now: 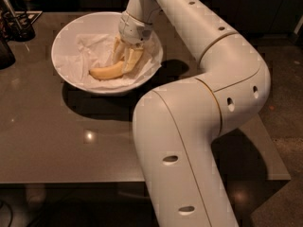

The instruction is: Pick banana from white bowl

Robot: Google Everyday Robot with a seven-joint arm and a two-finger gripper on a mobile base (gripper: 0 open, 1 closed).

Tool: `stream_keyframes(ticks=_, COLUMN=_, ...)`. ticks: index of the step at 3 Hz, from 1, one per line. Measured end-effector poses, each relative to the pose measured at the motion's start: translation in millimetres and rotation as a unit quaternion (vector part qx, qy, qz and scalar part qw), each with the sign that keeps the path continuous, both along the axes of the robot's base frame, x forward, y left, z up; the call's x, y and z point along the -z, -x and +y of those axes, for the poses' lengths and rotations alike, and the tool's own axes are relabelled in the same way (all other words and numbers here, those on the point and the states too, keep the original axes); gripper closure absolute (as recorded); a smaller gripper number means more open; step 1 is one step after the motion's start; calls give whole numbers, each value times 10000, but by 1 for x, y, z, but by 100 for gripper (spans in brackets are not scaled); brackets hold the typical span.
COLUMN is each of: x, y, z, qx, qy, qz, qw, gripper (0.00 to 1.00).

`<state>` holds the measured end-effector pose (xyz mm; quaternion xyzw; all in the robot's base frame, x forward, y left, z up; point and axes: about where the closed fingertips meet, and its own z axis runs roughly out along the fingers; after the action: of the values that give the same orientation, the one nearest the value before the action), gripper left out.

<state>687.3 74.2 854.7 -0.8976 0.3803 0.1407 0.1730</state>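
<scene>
The yellow banana [105, 72] lies inside the wide white bowl [64, 37] on crumpled white paper, its curve opening upward and its right end under my gripper. My gripper [127, 59] reaches down into the bowl from the upper right. Its cream fingers [135, 60] stand on either side of the banana's right end and are closing on it. The banana still rests on the paper in the bowl. The banana's stem tip is hidden by the gripper.
The bowl stands at the back of a glossy brown table [57, 141]. A dark holder with utensils [16, 25] stands at the back left corner. My large white arm [189, 126] covers the table's right half. The table's front edge runs along the bottom.
</scene>
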Motion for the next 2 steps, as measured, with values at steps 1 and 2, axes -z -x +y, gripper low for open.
stream_keyframes(ticks=1, x=0, y=0, z=0, qx=0, qy=0, qz=0, qw=10000, gripper=100)
stream_keyframes(ticks=2, x=-19, y=1, z=-1, qx=39, qy=-230, qz=-311, qw=9992, gripper=100)
